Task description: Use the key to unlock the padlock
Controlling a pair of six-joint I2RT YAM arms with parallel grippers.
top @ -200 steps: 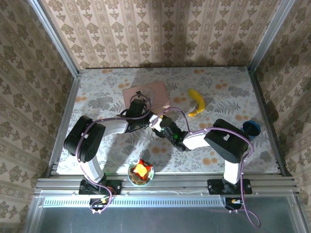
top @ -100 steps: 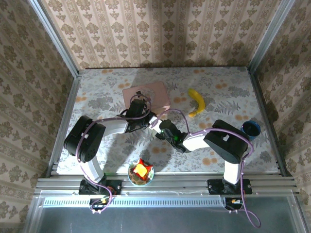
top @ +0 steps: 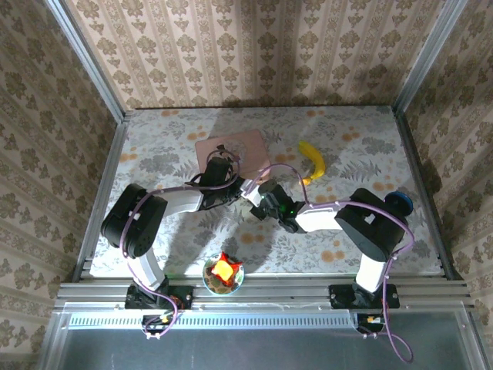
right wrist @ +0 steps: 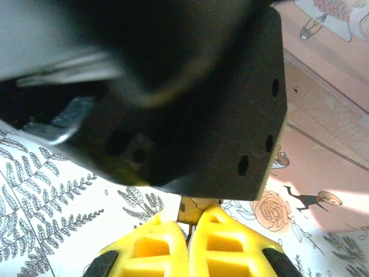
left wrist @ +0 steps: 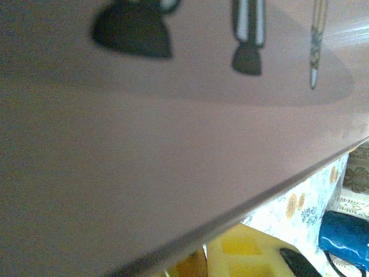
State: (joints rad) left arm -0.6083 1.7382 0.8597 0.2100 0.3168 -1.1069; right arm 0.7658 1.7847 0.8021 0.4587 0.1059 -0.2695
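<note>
Floral-print counter (top: 347,131), closed in by striped wallpaper on three sides. Taken for padlock, by best judgement: the small brass-gold block (right wrist: 192,209) right at the tips of right pincer (right wrist: 190,226), tucked under the dark, blurred body of left pincer (top: 243,187). From above, just off the near right corner of pink box (top: 245,145). As for key, too small to tell apart where the two pincers crowd together.

Right pincer pressed together, yellow fingers flat against each other with the brass block at their very ends. Cannot tell whether nipping that block or something slimmer behind it. Left pincer: cannot tell whether spread or closed; fingers (left wrist: 242,254) seen as a yellow corner beneath the box's pink face.

Farther out, banana (top: 311,162) to the right of the box, blue cup (top: 400,202) well off to the box's right and nearer, bowl (top: 209,279) well nearer than the box, at the counter's near edge.

Risks from here, as judged:
- a shallow fingertip hold giving way under a twist, dropping key or padlock onto the counter
- padlock spinning inside left pincer instead of resisting the turn
- two pincers packed this close knocking together or nudging the box
- alignment hard to check at such close quarters
</note>
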